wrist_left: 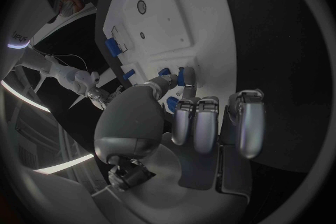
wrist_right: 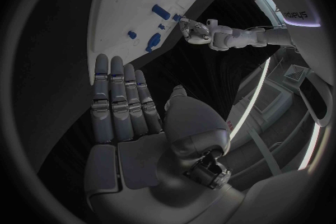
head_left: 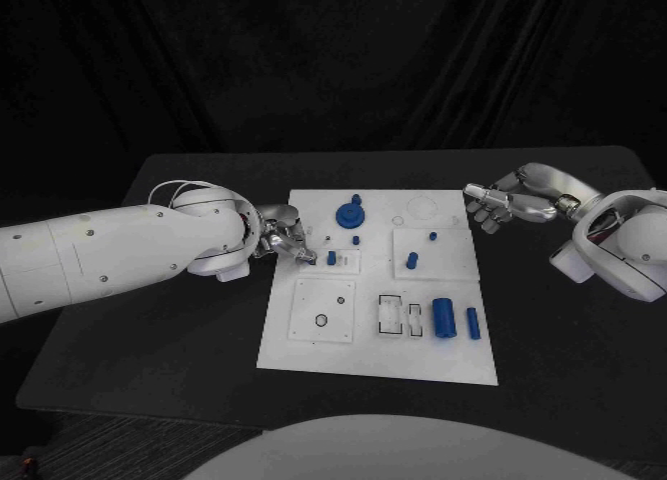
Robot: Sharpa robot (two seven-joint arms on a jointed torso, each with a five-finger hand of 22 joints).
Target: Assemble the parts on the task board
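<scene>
1. Your left hand (head_left: 286,240) hovers at the task board's (head_left: 312,350) left edge, pinching a small blue part (wrist_left: 181,76) between thumb and finger.
2. Your right hand (head_left: 509,203) waits off the far right corner, fingers straight, holding nothing.
3. Nearest open seat: the small square plate (head_left: 342,262) just beside your left hand, boardward.

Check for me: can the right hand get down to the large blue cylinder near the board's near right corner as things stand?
Probably yes. The right hand holds nothing and hovers off the task board's far right edge. The large blue cylinder lies uncovered, nothing above it, and the left hand is busy at the board's left side.
</scene>
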